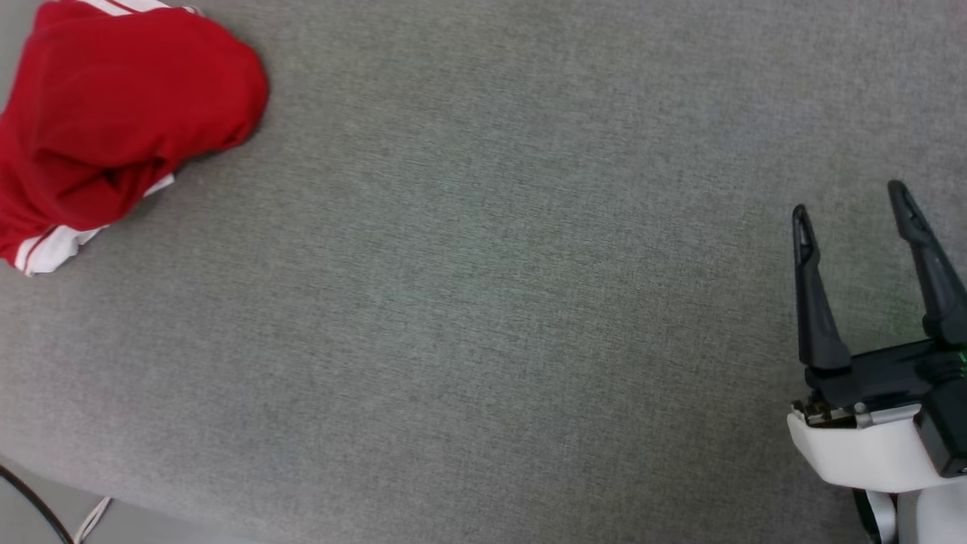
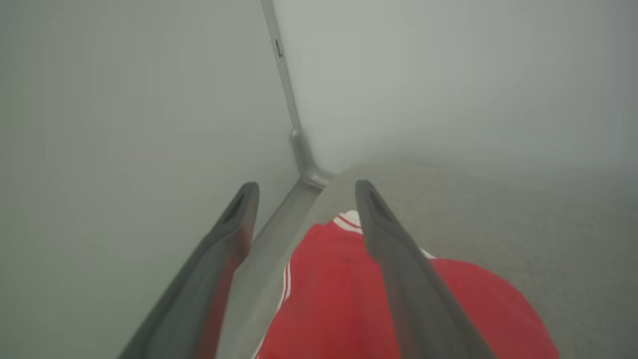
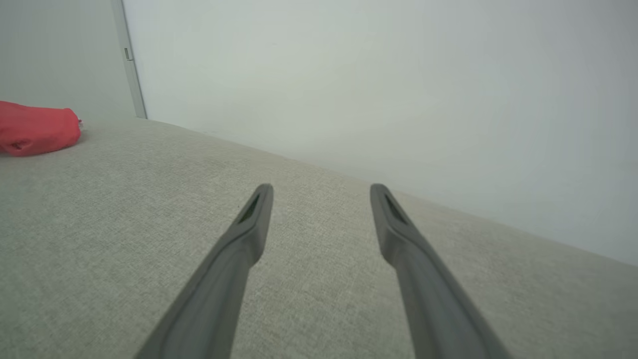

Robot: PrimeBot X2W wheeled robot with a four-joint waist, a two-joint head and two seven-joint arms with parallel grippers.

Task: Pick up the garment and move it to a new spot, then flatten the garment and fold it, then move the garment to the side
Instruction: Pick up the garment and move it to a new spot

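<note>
The garment [image 1: 113, 121] lies as a bunched red heap with white striped trim at the far left of the grey cloth surface. In the left wrist view the garment [image 2: 339, 299] sits right below my left gripper [image 2: 304, 187], whose fingers stand open and apart above it, holding nothing. My right gripper [image 1: 850, 198] is at the lower right of the head view, open and empty, far from the garment. In the right wrist view my right gripper [image 3: 321, 188] points over bare cloth, with the garment [image 3: 37, 128] small at the far left.
The grey cloth surface [image 1: 483, 302] ends in an edge at the lower left, where dark and white cables [image 1: 45, 514] hang. Pale walls meet in a corner with a metal strip [image 2: 294, 124] right behind the garment.
</note>
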